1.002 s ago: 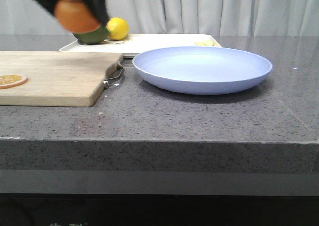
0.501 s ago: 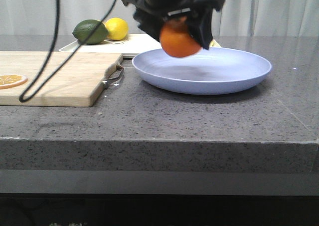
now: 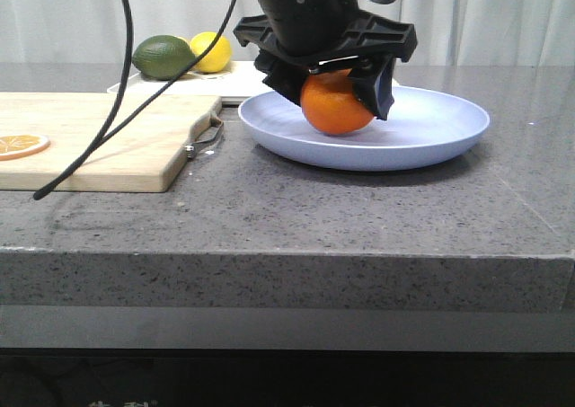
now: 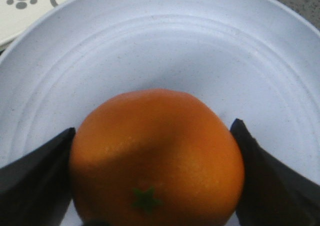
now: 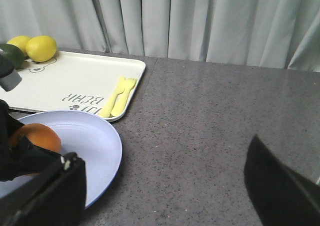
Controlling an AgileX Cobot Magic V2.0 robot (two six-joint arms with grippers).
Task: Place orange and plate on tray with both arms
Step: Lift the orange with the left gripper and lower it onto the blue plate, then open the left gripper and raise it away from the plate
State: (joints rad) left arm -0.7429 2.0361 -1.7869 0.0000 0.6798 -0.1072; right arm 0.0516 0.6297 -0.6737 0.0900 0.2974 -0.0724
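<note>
Your orange [image 3: 336, 104] sits low in the pale lavender-blue plate [image 3: 431, 133], at or just above its floor; whether it bears on the plate cannot be told from the front. The left gripper [image 3: 334, 85] is clamped on it: in the left wrist view both dark fingers [image 4: 35, 178] press the fruit's sides, green stem mark facing the camera.

The plate stands on the grey stone counter [image 3: 287, 218], just in front of the cream-white tray [image 5: 75, 84], not on it. The tray carries two lemons [image 3: 211, 51], a dark green lime-like fruit [image 3: 164, 57] and yellow cutlery [image 5: 118, 96].

The right gripper [image 5: 165, 191] hangs over bare counter beside the plate, fingers spread wide with nothing between them.

By my reading you are roughly midway: orange brought to the plate but not released, plate not yet on the tray. Left to do: let go, then lift the loaded plate onto the tray's free area.
</note>
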